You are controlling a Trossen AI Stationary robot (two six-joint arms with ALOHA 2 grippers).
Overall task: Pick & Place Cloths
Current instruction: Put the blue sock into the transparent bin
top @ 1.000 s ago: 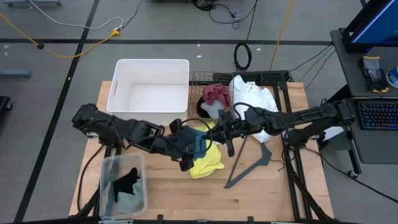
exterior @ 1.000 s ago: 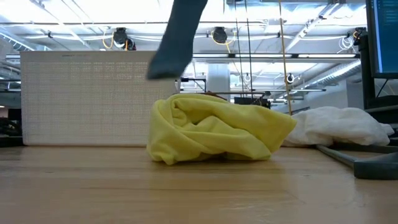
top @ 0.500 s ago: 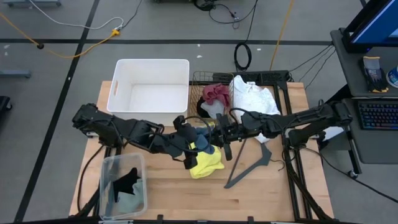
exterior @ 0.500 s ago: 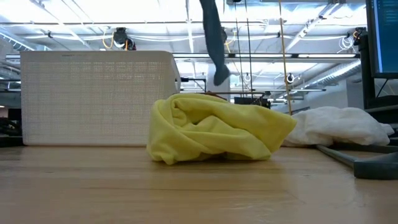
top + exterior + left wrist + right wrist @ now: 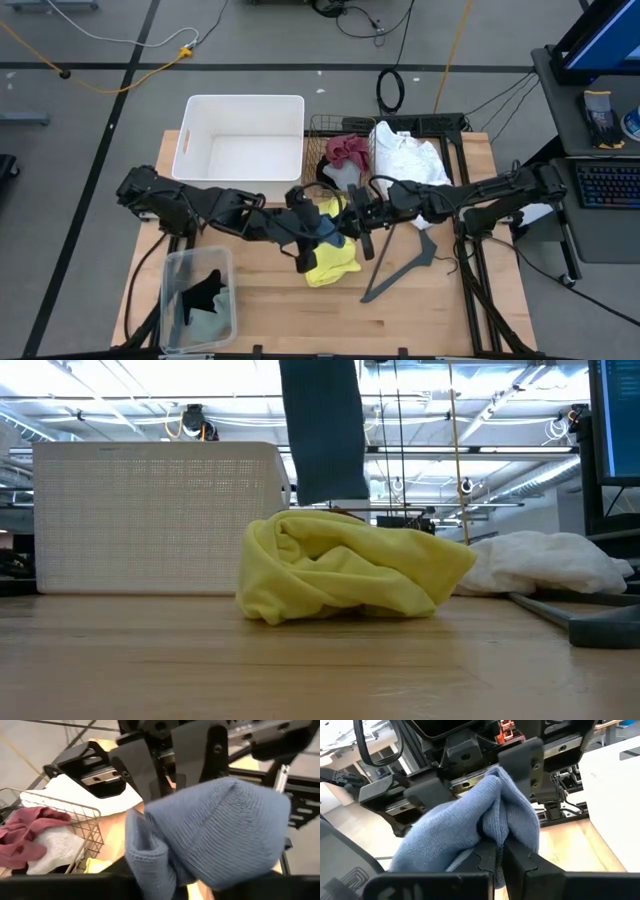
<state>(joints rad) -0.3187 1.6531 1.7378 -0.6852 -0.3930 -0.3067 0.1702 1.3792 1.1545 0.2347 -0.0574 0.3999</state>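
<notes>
The right (image 5: pixel 352 222) gripper is pinching the blue cloth (image 5: pixel 328 229) above the table, with the left gripper closing on it, while the yellow cloth (image 5: pixel 330 258), white cloth (image 5: pixel 405 155) and maroon cloth (image 5: pixel 347 150) are lying unsorted, and only dark cloths (image 5: pixel 207 300) are sitting in the clear bin (image 5: pixel 170 275).

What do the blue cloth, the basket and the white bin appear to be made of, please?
Blue cloth: knitted fabric, matte, with fine ribbed stitch rows; only the right gripper pinches it. Basket: thin metal wire, seemingly brass-toned, an open grid. White bin: probably moulded plastic, smooth inside with a fine perforated-looking outer wall in the low view.
</notes>
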